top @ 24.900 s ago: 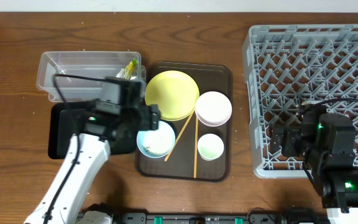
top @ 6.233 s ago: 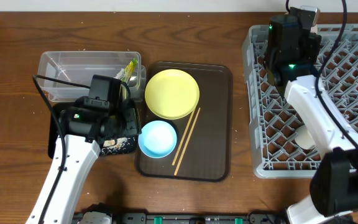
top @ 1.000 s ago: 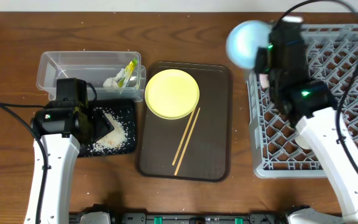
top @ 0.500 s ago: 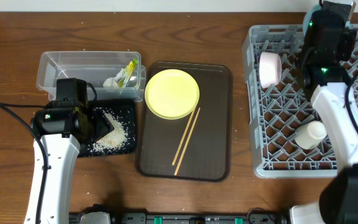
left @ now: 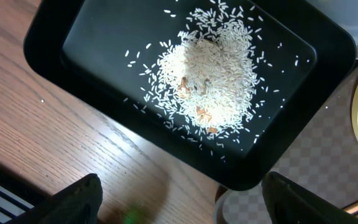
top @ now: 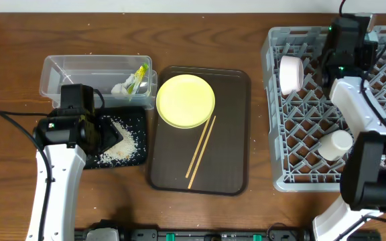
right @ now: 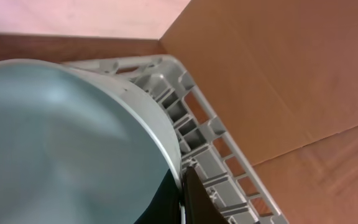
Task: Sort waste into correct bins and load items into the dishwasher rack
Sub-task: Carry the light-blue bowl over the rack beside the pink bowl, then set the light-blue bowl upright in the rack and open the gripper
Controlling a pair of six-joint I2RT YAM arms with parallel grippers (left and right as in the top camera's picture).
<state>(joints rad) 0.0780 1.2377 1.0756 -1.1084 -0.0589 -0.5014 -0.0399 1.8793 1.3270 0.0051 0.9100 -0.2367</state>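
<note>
Two arms: right gripper (right: 181, 179) closed, pinching blue bowl (right: 61, 143) rim at rack (right: 219, 158) corner; left gripper (left: 182, 190) spread wide, empty, above rice (left: 210, 81) in black tray (left: 104, 50).

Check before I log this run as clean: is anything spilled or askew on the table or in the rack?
Nothing spilled: the rice lies inside the black tray. The pale cup and the white bowl in the rack both sit on their sides.

rice scraps (left: 207, 81) heaped in black tray (left: 92, 37), wooden table (left: 36, 130), left gripper (left: 194, 199) spread wide
</note>
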